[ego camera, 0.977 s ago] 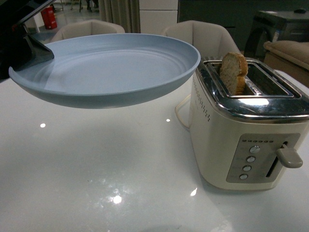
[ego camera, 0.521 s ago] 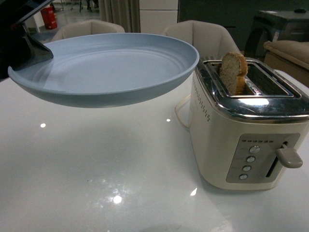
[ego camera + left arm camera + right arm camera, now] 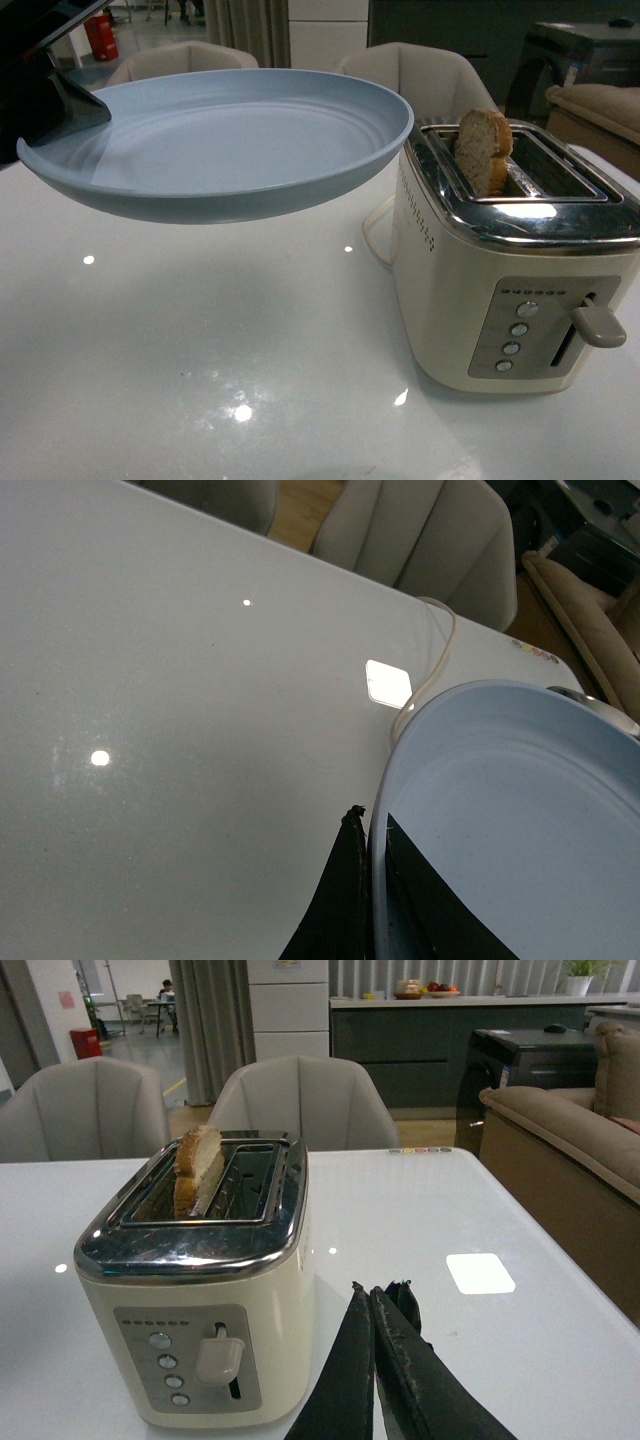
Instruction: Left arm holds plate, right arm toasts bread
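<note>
The pale blue plate (image 3: 220, 140) hangs level above the white table, left of the toaster, its right rim almost over the toaster's top corner. My left gripper (image 3: 62, 108) is shut on the plate's left rim (image 3: 378, 880), one finger inside the plate and one under it. A slice of bread (image 3: 484, 148) stands upright in the toaster's left slot, its top sticking out; the right wrist view shows the bread (image 3: 197, 1168) too. My right gripper (image 3: 372, 1295) is shut and empty, well above the table beside the toaster's lever side.
The cream toaster (image 3: 520, 270) with chrome top stands on the white table (image 3: 200, 350); its lever (image 3: 598, 326) is up and a cord (image 3: 430, 670) trails behind. Beige chairs (image 3: 300, 1100) line the far table edge. A sofa (image 3: 570, 1130) stands at right.
The plate shifted very slightly left and back between the frames; otherwise nothing has visibly changed.
</note>
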